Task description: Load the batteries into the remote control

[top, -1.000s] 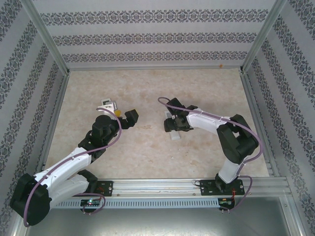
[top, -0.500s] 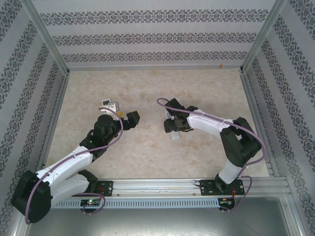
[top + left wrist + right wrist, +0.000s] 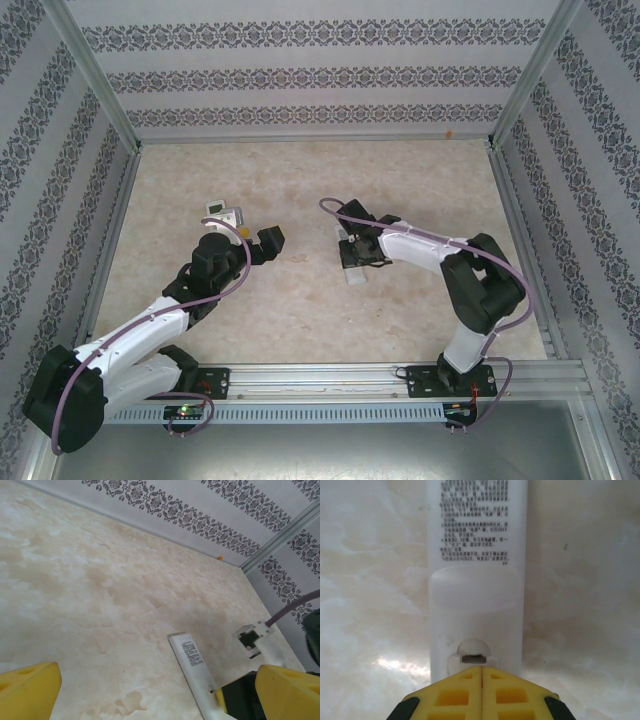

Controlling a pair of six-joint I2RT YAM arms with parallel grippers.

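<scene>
"Why is your right gripper pinched like that?"

"My right gripper (image 3: pixel 481 672) is closed right down, its two yellow fingertips pressed together with nothing between them, so they work as one narrow point. That point sits against the latch tab (image 3: pixel 473 656) near the middle of the remote control (image 3: pixel 477 535). I judge that is the way to push the battery cover (image 3: pixel 476 607) off."

"And the remote itself?"

"It lies flat on the table (image 3: pixel 365 580) near the middle, in front of my right arm. Its back is upward with the printed label showing, and its length runs straight away from my right wrist. That lines the cover's slide up with my push."

"What is your left doing?"

"My left gripper (image 3: pixel 156 694) hangs above the table with its jaws spread wide, holding nothing, and it faces the remote's label end. I judge it is placed to brace the remote if it skids, or to fetch the batteries afterwards."

"Anything in the compartment?"

"I cannot tell. The cover is on and seated flush, so whatever lies beneath it is hidden. By my reckoning the loading has not begun: the cover comes off first, then the batteries go in with their ends matched to the contacts. The risk is that the whole remote slides away under my push instead of the cover giving"
</scene>
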